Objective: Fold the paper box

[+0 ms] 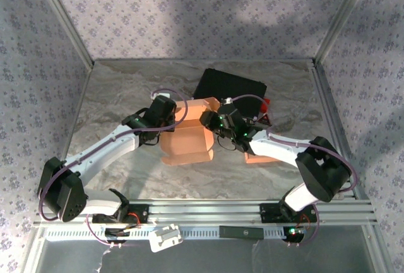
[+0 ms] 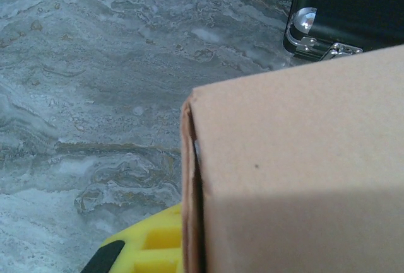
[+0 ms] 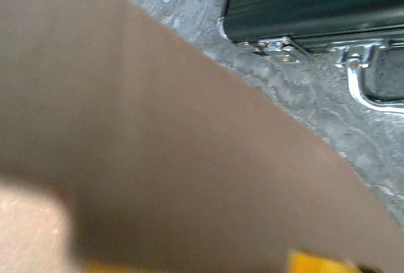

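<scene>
1. Orange-brown paper box stands in the middle of the grey marbled worktop, between the two arms.
2. Left fingers are clenched and seem to pinch the left wall of the box.
3. I judge the box about half done: its side walls are raised, but the near flaps lie open and the top is not closed.
4. Right fingers are at a cardboard flap; whether released or grasping, I cannot tell.
5. Black hard case lies just behind.
</scene>
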